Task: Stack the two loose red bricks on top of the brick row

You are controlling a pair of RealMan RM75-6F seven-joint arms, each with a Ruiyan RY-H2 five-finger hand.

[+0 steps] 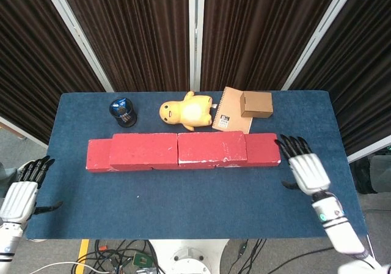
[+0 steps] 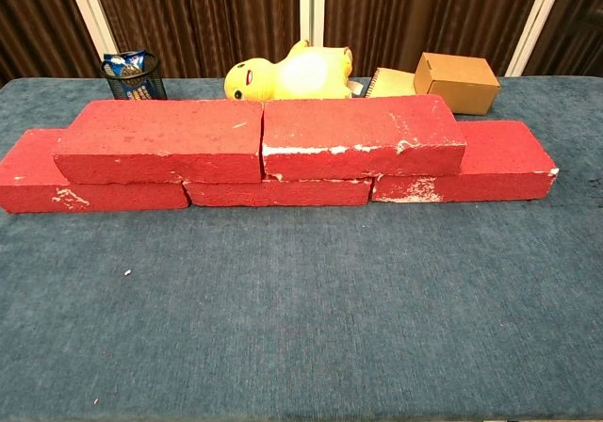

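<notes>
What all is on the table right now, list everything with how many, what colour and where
upper bricks: two, red, end to end on top of the brick row.
bottom brick row: three, red, in a line across the middle of the table.
duck toy: one, yellow, lying behind the bricks near the centre.
mesh cup: one, black, with blue contents, back left.
notebook: one, tan spiral-bound, back right of the duck toy.
cardboard box: one, brown, resting on the notebook's far corner.
table: one, blue cloth cover.
left hand: white with black fingers, spread, off the table's left edge, holding nothing.
right hand: white with black fingers, spread, right of the bricks, holding nothing.
</notes>
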